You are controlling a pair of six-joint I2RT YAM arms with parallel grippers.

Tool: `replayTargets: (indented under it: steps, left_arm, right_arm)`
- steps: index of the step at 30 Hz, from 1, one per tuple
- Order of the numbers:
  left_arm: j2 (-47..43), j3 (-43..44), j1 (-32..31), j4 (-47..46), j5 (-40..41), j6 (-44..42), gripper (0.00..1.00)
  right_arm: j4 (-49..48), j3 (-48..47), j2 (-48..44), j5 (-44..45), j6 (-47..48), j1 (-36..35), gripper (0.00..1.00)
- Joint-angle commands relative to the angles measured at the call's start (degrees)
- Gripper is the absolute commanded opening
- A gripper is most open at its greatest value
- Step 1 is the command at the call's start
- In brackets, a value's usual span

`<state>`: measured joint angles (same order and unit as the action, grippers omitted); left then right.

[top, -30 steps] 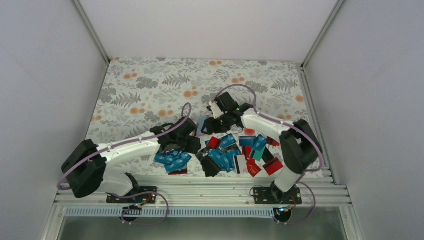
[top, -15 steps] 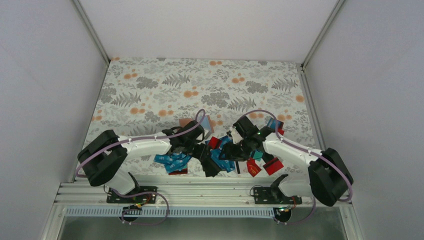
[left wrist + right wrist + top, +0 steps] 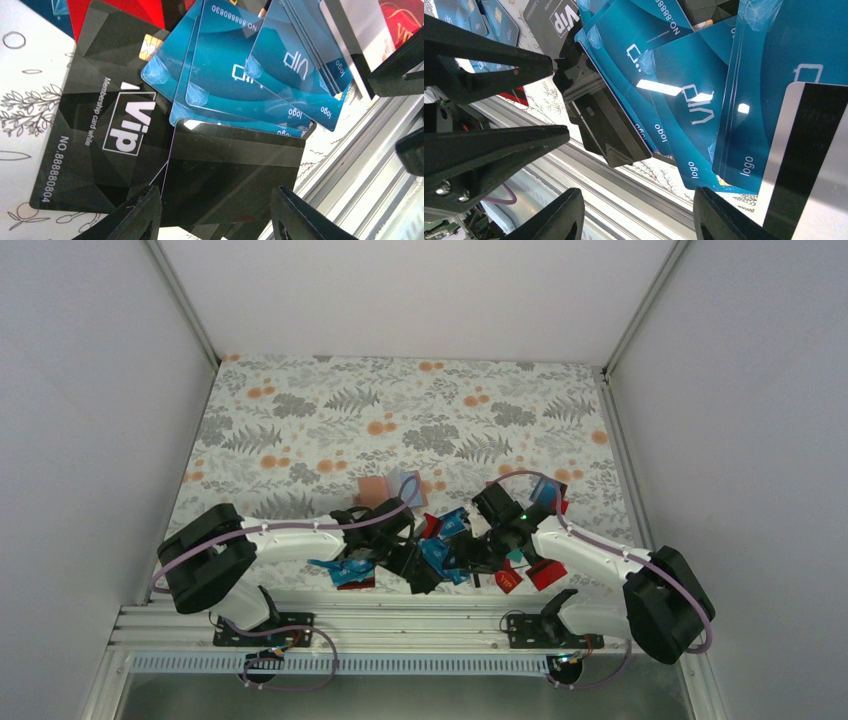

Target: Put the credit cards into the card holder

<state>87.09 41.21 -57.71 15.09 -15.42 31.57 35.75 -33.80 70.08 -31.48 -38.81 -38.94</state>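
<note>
The credit cards [image 3: 455,540] lie in a heap near the table's front edge: teal [image 3: 240,75], red and black. The tan-pink card holder [image 3: 373,489] lies behind the heap with a blue card [image 3: 404,486] against its right side. My left gripper [image 3: 400,558] [image 3: 215,215] is open, low over the heap, its fingers either side of a plain black card [image 3: 230,170] next to the black VIP card [image 3: 100,135]. My right gripper [image 3: 470,558] [image 3: 639,220] is open just right of it, above the teal cards [image 3: 684,100], with nothing between its fingers.
The aluminium rail [image 3: 400,612] [image 3: 624,185] runs right along the heap's near side. In the right wrist view the left gripper's fingers [image 3: 499,145] reach in close from the left. A white-backed card with a black stripe [image 3: 809,160] lies at the right. White walls enclose the floral cloth [image 3: 300,420].
Both grippers have come from the card holder down to the heap at the front. The holder and the blue card beside it now lie uncovered. The right arm swung right and nearer.
</note>
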Motion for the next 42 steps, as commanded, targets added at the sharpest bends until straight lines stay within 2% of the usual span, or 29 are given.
replayTargets:
  steps: [1, 20, 25, 30, 34, 42]
  left_arm:
    - [0.24, -0.72, -1.68, -0.53, 1.96, 1.85, 0.55]
    - [2.17, -0.79, -6.82, -2.72, 2.51, 4.19, 0.55]
    - [0.25, 0.73, -7.23, -0.25, 5.05, 4.78, 0.54]
    - [-2.78, 3.26, -7.08, 3.85, 11.17, 4.92, 0.55]
    - [-1.43, 3.18, -6.58, 3.92, 14.29, 4.60, 0.55]
    - [2.85, 3.14, -6.57, 1.18, 12.25, 3.85, 0.58]
  right_arm:
    - [-1.18, 1.22, -0.59, -0.54, -1.06, -0.61, 0.56]
    - [-9.64, 7.28, -0.78, -4.17, -8.28, -4.05, 0.57]
    - [-11.36, 7.76, -1.32, -3.26, -10.60, -4.39, 0.58]
    - [-11.31, 7.92, -1.92, -2.52, -11.12, -4.39, 0.58]
    - [-11.45, 7.70, -1.54, -2.59, -11.00, -4.39, 0.58]
    - [-10.63, 7.70, -2.04, -2.44, -10.76, -4.39, 0.59]
